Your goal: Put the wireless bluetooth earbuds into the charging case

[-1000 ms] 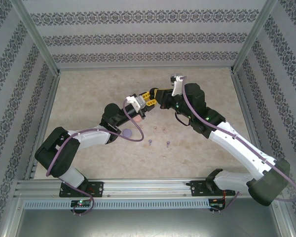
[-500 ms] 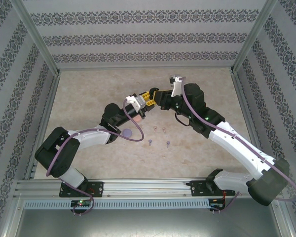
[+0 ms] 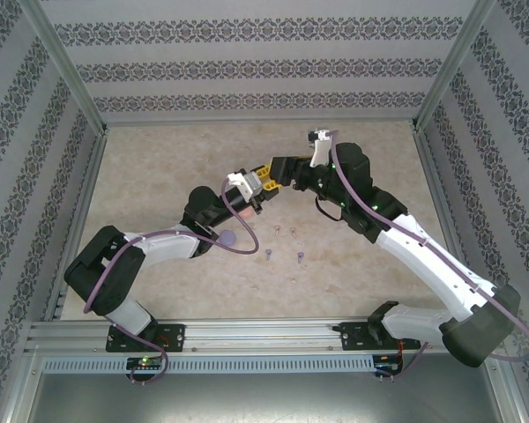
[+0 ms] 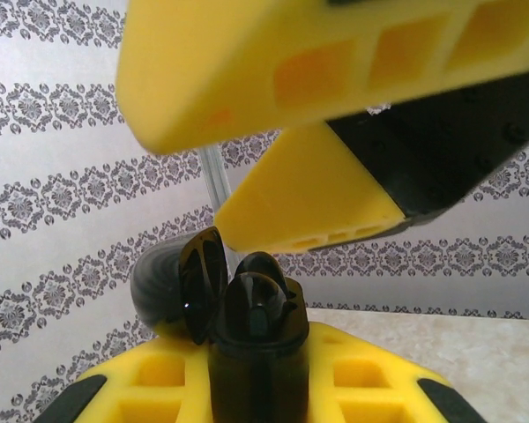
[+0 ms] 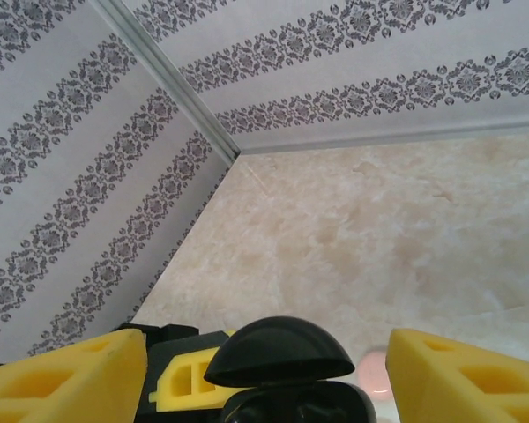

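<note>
Over the last second the right gripper (image 3: 273,169) has spread its yellow fingers (image 5: 66,370) from nearly closed to wide apart, and its wrist has drawn back slightly toward the far right of the table (image 3: 159,167). The left arm has kept its pose.

The left gripper (image 3: 258,179) stays clamped on the black charging case (image 4: 254,361), held upright above the middle of the table with its lid (image 4: 181,282) swung open to the left. In the left wrist view, a rounded black shape sits in the case's mouth; it appears to be 1 black earbud (image 4: 257,304), though black on black makes that hard to confirm. The right gripper's 2 fingers hang just above the open case, 1 tip close beside the lid, neither clearly touching it. From the right wrist, the case sits between the parted fingers with a gap on each side.

On the table nearer the arm bases lie 2 pale pink earbuds (image 3: 286,232) and, nearer still, 2 lilac earbuds (image 3: 285,256), well apart from both grippers. A lilac case (image 3: 227,237) rests beside the left forearm.
</note>
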`<action>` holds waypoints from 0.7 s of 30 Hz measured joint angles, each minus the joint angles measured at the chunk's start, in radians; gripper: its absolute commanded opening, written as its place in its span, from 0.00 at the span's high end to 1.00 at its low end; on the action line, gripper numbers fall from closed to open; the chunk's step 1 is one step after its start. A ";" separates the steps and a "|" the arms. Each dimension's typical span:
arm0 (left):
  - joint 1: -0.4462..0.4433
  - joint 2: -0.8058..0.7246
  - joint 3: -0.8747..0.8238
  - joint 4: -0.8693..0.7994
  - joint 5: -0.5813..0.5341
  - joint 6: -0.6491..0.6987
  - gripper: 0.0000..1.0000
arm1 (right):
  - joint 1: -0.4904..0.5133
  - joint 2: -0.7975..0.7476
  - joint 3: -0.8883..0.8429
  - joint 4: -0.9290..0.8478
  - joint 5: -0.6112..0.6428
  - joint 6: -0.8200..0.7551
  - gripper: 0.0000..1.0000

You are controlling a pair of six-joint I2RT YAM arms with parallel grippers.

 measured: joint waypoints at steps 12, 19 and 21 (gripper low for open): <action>0.000 0.011 0.000 0.000 0.011 0.000 1.00 | -0.123 0.026 0.159 -0.182 -0.023 0.025 0.62; 0.000 0.010 -0.003 -0.056 0.059 0.001 1.00 | -0.142 0.248 0.339 -0.348 -0.146 -0.004 0.86; 0.000 0.010 -0.004 -0.071 0.069 0.000 1.00 | -0.141 0.300 0.365 -0.387 -0.179 -0.010 0.88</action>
